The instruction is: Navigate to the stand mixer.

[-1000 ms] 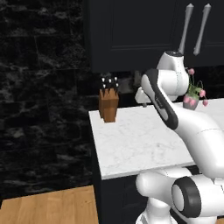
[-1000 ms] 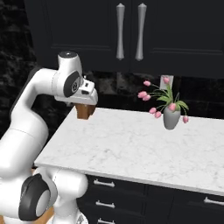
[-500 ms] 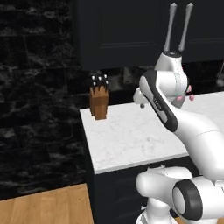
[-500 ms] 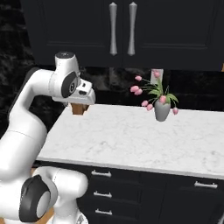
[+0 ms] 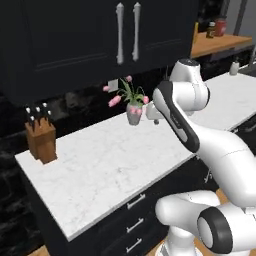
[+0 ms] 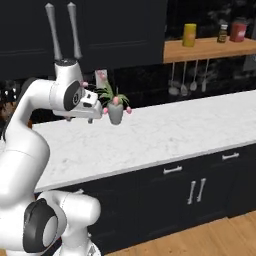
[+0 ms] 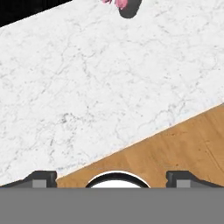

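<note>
The stand mixer is out of view. My gripper (image 5: 153, 116) hangs above the white marble counter (image 5: 100, 165), close to the right of a small vase of pink tulips (image 5: 133, 111). From the right base view the gripper (image 6: 93, 118) sits just left of that vase (image 6: 115, 113). Along the hand view, the two dark fingertips (image 7: 42, 177) stand wide apart, so the gripper (image 7: 112, 178) is open with nothing between them, looking down at the counter's front edge (image 7: 109, 151) and wood floor (image 7: 183, 148).
A wooden knife block (image 5: 41, 138) stands at the counter's left end. Dark upper cabinets with long handles (image 5: 127, 33) hang above. Further right, a wooden shelf (image 6: 210, 48) carries jars, with utensils (image 6: 187, 82) hanging below. Dark drawers (image 6: 197, 185) front the counter.
The whole picture has shifted: the base has turned to the right. The knife block now lies far left, the vase sits mid-view, and the shelf with jars has come into sight.
</note>
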